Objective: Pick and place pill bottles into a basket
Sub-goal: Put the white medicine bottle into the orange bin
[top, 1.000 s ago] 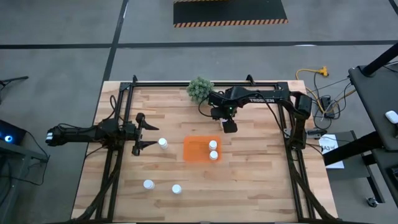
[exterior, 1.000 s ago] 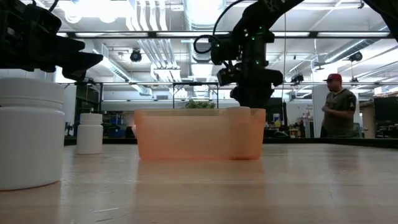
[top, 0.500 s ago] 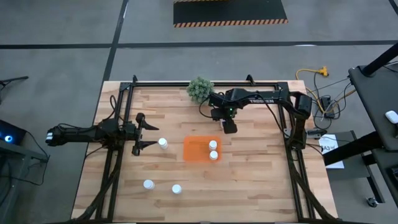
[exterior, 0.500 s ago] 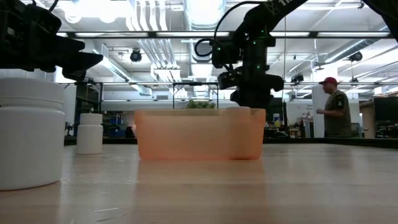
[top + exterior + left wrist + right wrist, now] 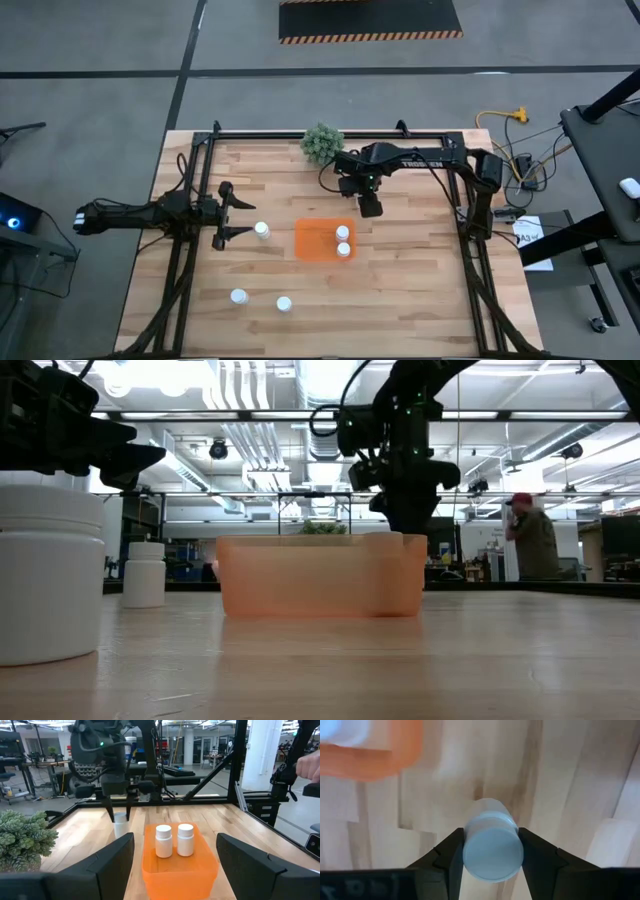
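Note:
The basket, an orange tray (image 5: 312,240), lies mid-table and holds two white pill bottles (image 5: 343,241) standing upright (image 5: 174,840). Just beyond the tray's far side, my right gripper (image 5: 370,207) points down and is shut on another pill bottle (image 5: 493,851). My left gripper (image 5: 238,215) hovers open left of the tray, beside a standing bottle (image 5: 261,230) that it does not touch. Two more bottles (image 5: 238,296) (image 5: 284,304) stand near the front edge. My right gripper pinches the bottle between its two fingers (image 5: 451,857), one on each side of the cap end (image 5: 470,854). The fingers come from above, pointing down, and the bottle stays upright below them (image 5: 120,822). Whether its base is off the table I cannot tell.
A small green bushy plant (image 5: 322,143) stands at the far edge, close behind my right arm. Dark frame rails (image 5: 190,290) run along both sides of the wooden table. A person (image 5: 532,538) stands in the room beyond the table.
In the low view my right gripper has risen a little beyond the tray's far side. My left arm has kept still.

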`<state>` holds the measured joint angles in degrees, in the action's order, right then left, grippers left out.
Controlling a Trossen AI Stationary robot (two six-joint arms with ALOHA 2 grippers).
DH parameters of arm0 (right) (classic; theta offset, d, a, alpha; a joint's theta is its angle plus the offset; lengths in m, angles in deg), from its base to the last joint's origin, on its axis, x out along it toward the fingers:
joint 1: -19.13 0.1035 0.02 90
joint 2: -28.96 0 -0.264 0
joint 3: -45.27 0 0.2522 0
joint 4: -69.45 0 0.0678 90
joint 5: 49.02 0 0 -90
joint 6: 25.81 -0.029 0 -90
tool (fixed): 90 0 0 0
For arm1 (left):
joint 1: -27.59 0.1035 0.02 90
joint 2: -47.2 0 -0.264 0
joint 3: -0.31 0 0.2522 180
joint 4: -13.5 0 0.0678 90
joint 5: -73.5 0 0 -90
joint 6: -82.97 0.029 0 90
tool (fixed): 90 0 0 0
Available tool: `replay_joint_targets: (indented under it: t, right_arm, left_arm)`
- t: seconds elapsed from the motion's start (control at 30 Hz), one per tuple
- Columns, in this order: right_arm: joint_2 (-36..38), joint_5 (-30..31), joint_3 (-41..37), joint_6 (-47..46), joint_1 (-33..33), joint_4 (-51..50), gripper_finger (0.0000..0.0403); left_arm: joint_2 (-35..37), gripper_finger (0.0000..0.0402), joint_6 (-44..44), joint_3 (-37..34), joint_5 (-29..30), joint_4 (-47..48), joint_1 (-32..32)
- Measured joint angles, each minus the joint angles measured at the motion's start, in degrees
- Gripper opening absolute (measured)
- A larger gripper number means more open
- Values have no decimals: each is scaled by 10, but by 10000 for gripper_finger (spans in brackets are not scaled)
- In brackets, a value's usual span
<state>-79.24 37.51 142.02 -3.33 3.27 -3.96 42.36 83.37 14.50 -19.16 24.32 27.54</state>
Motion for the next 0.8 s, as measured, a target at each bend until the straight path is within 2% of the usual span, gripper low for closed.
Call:
replay_joint_targets:
  t: [0.2, 0.47, 0.8]
  right_arm:
    - [0, 1, 25, -14, 36, -8, 148]
    - [1, 36, 81, -29, 80, -33, 148]
    - [1, 37, 150, -30, 135, -36, 149]
  left_arm:
    - [0, 265, 0, 0, 0, 0, 0]
    - [0, 265, 0, 0, 0, 0, 0]
    - [0, 265, 0, 0, 0, 0, 0]
